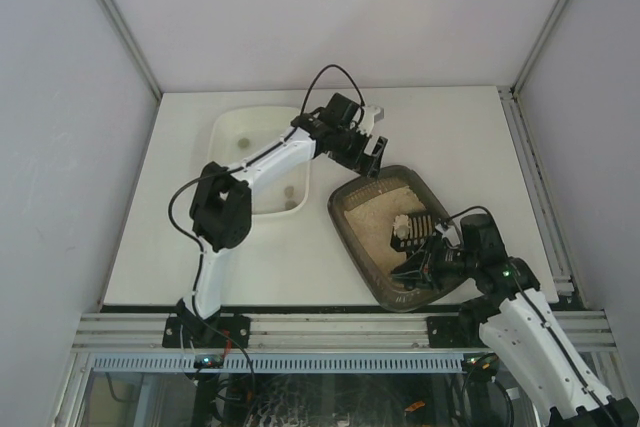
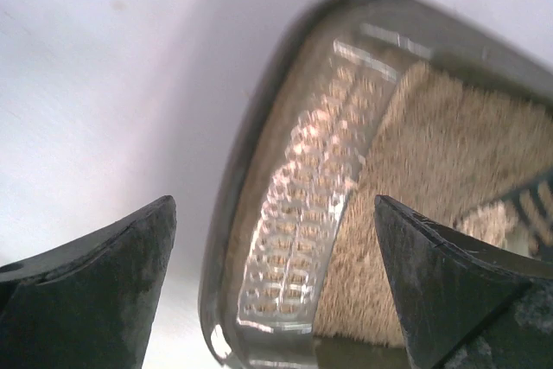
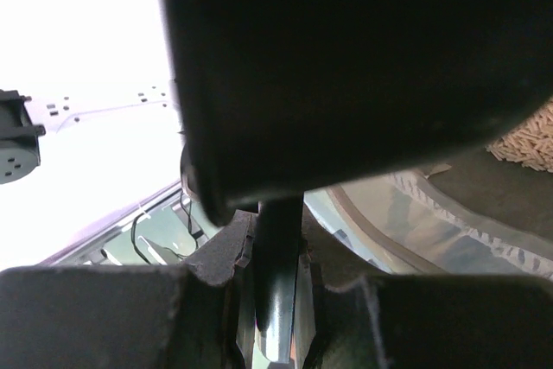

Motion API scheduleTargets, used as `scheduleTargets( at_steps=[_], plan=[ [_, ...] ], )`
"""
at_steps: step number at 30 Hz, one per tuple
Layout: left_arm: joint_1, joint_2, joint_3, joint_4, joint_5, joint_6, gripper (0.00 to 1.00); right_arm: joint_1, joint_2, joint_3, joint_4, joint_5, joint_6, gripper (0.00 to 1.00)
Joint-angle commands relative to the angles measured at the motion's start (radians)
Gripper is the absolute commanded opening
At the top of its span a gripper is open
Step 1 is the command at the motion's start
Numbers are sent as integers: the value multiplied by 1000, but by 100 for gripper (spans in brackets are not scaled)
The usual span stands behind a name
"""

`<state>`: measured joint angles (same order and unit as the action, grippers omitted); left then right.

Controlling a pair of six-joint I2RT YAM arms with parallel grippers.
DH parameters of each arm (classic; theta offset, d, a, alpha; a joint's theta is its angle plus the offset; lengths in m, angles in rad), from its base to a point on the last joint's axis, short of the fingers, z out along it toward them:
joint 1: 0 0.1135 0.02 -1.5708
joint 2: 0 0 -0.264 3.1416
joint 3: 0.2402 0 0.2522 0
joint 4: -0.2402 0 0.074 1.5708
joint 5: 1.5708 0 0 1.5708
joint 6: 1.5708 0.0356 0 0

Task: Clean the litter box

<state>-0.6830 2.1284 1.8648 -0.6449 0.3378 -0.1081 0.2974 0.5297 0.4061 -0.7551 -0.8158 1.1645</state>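
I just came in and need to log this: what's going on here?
The right gripper holds a scoop in the litter box, with a pale clump at its blade. The left gripper hangs open astride the box's far rim, not closed on it. A white tub sits beside the box.

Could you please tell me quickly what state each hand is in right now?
Left hand: open, empty, over a corner of the litter box.
Right hand: closed on the handle of the scoop.
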Motion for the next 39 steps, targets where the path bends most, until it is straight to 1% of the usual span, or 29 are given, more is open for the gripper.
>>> scheduleTargets(
  at_steps=[1,5,7,11,13,15,17,19,21,24,25,27,30,33,35,37,39],
  plan=[
    [-4,55,149,83,-142,-147,100,14,-52,11,107,-32,-32,0],
    [-3,136,292,18,-158,-167,100,18,-123,4,114,4,-124,0],
    [-4,140,313,2,-156,-169,100,20,-174,-15,140,12,-134,0],
    [-5,115,283,8,-159,-153,100,17,-274,-87,219,-22,-111,0],
    [-8,107,280,-12,-191,-143,100,20,-312,-101,221,-27,-110,0],
    [-14,93,255,-19,-242,-145,100,22,-361,-103,193,6,-111,0],
    [-27,80,229,-23,-326,-161,100,29,-396,-118,173,1,-102,0],
    [-52,79,225,-40,-396,-155,100,31,-465,-121,197,-10,-63,0],
    [-73,81,224,-60,-429,-150,100,20,-550,-109,210,19,-31,0],
    [-78,76,211,-61,-411,-163,100,31,-550,-137,116,8,-64,0],
    [-78,75,209,-59,-405,-168,100,46,-564,-121,84,22,-80,0],
    [-78,75,209,-59,-394,-180,100,43,-577,-80,75,63,-89,0],
    [-78,70,195,-56,-369,-211,100,38,-529,-121,111,26,-49,0],
    [-80,52,160,-41,-376,-259,100,75,-553,-118,165,50,-6,0],
    [-86,42,142,-36,-394,-281,100,38,-540,-105,181,33,-10,0],
    [-92,33,126,-28,-398,-296,100,8,-484,-133,214,-1,8,0],
    [-101,29,107,-17,-389,-308,100,66,-437,-120,228,34,-2,0]
  ],
)
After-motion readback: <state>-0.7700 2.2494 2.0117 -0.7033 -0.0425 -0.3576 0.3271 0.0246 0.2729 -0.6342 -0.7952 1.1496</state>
